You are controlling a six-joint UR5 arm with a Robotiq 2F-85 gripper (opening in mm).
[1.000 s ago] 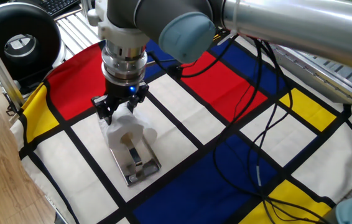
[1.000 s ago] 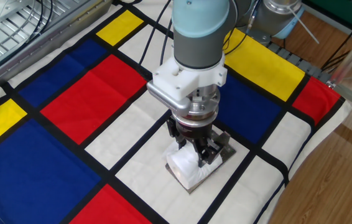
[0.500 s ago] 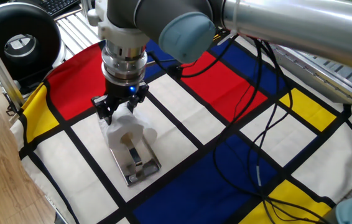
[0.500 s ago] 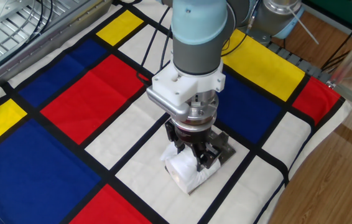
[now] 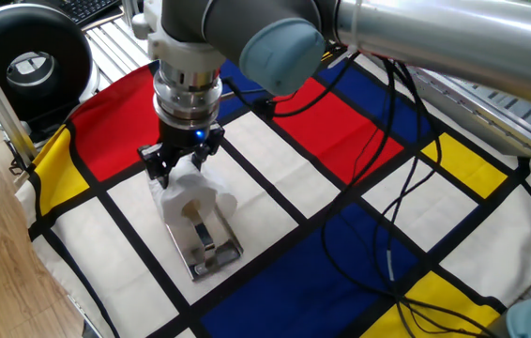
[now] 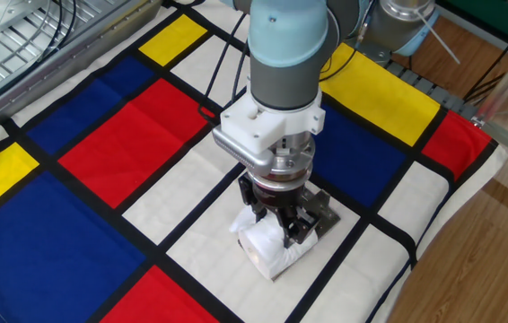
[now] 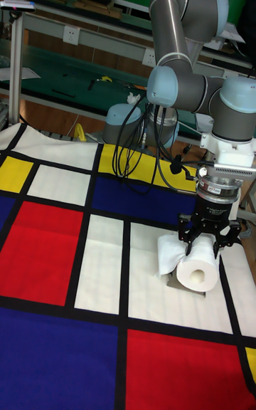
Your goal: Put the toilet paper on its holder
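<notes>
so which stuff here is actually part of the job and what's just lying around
Part of the job:
toilet paper, gripped by the pincer
holder, beneath the roll

Just lying about:
black cables on the cloth
black round device at the table edge

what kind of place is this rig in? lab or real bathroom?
Most likely a lab or workshop bench, not a bathroom: the holder lies flat on a colour-block cloth, with metal shelving and wall sockets behind the UR5 arm.
</notes>
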